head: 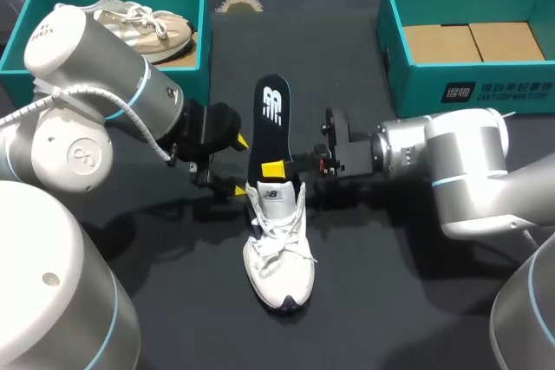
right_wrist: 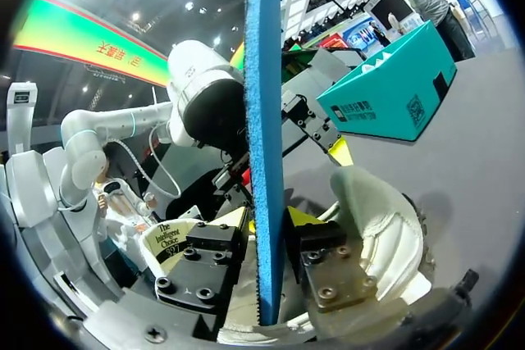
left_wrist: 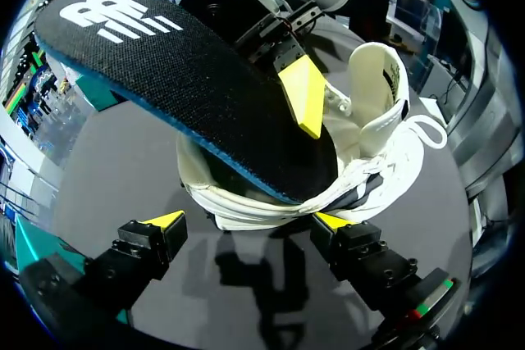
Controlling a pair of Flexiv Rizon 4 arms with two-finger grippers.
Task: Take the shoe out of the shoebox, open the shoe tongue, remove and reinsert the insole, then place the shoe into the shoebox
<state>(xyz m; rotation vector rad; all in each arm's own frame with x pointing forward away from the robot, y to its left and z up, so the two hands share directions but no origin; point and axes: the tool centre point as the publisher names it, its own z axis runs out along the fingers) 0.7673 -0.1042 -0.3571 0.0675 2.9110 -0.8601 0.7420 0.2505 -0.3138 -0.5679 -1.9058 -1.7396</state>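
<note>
The white shoe point(head: 279, 244) lies on the dark table, toe toward the front edge. Its black insole point(head: 271, 119), blue underneath, sticks out of the shoe's opening toward the back, the front end inside. My right gripper point(head: 276, 171) comes in from the right and is part open around the insole point(right_wrist: 264, 145), which stands edge-on between its fingers point(right_wrist: 320, 239). My left gripper point(head: 240, 165) is open just left of the shoe's heel. In the left wrist view the shoe point(left_wrist: 373, 145) and insole point(left_wrist: 180, 79) lie ahead of the open left gripper point(left_wrist: 248, 220). The shoe's tongue point(left_wrist: 379, 79) stands up.
A teal shoebox point(head: 26, 41) at the back left holds a beige shoe point(head: 143, 28). A second teal shoebox point(head: 468, 93) at the back right shows only its cardboard bottom. Dark table surface lies around the shoe and toward the front.
</note>
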